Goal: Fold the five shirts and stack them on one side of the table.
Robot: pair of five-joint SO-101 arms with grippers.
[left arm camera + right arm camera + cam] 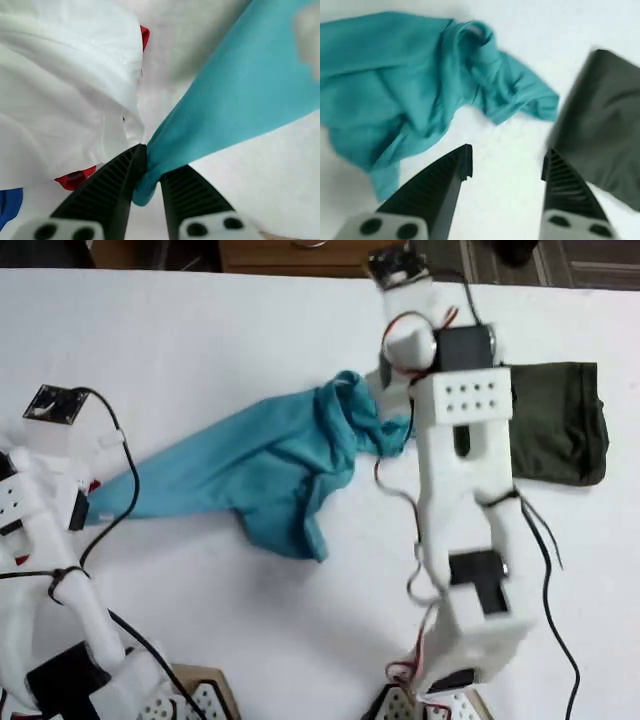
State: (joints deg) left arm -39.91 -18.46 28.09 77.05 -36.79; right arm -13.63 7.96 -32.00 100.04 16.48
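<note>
Teal shirt [270,460] pinched tight in the left gripper [150,169], jaws clamped on one corner out at the table's [250,330] nine o'clock edge! From there the cloth runs toward centre, bunched, unfolded. Right gripper [507,160] hangs wide open, holding nothing, over bare table between that bunched end and the dark green shirt [560,420], which lies folded at two o'clock. Looks like the spreading step to me. Next call: right gripper drops onto the bunched end, grips, and the pair pull the cloth flat.
</note>
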